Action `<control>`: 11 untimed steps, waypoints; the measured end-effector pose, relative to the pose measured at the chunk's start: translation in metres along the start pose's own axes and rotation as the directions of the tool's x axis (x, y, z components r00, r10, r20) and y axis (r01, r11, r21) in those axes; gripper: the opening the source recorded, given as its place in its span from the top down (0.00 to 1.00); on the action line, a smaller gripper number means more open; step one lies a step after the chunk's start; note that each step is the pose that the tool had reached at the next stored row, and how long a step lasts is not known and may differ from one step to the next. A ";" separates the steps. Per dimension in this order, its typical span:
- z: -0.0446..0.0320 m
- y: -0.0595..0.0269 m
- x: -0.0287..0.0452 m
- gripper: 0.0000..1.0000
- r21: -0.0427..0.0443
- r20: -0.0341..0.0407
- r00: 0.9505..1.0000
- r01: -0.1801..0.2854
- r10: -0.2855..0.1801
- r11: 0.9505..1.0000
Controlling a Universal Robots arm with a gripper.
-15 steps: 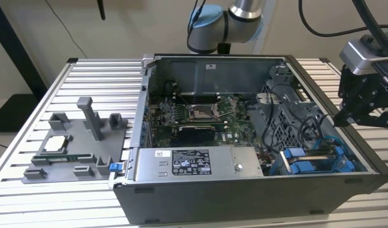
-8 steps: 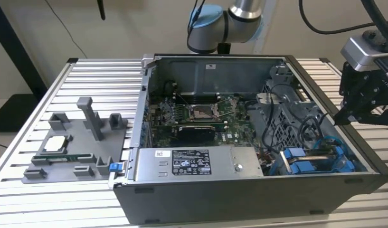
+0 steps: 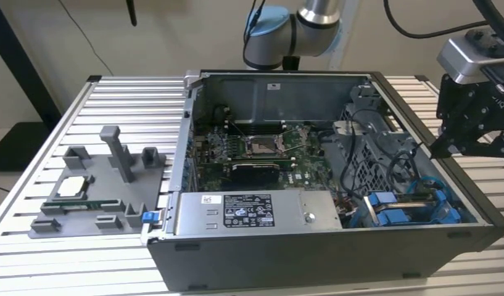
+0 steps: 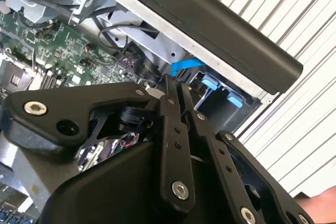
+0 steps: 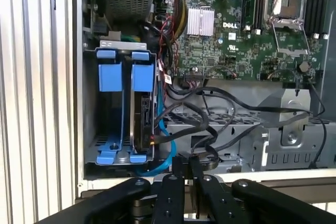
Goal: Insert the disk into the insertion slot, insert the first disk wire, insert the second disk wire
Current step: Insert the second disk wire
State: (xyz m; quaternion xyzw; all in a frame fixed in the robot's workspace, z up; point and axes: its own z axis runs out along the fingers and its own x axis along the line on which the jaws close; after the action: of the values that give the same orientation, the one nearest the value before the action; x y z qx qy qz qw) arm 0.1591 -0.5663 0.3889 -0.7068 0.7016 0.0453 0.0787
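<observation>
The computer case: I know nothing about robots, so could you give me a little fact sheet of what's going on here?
case: open, lying on a slatted table
slot: corner bay with blue rails
disk: standing in the slot
blue cable: curves past the disk's end; whether it is plugged in I cannot tell
gripper: over the case edge by the slot, jaws shut, nothing seen between them

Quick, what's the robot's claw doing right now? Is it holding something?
Gripper: shut, holding nothing, hovering at the computer case's edge near the insertion slot.
</observation>
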 end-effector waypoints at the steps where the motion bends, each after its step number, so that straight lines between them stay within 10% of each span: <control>1: -0.0020 0.0072 -0.0004 1.00 0.000 0.000 1.000 0.000 0.000 1.000; 5: -0.0040 0.0345 -0.0008 1.00 0.000 0.000 1.000 0.000 0.000 1.000; 11: -0.0042 0.0449 -0.0007 1.00 0.001 -0.008 1.000 0.001 -0.001 1.000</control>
State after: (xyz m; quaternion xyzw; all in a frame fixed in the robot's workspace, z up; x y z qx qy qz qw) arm 0.1140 -0.5664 0.3910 -0.7072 0.7017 0.0423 0.0762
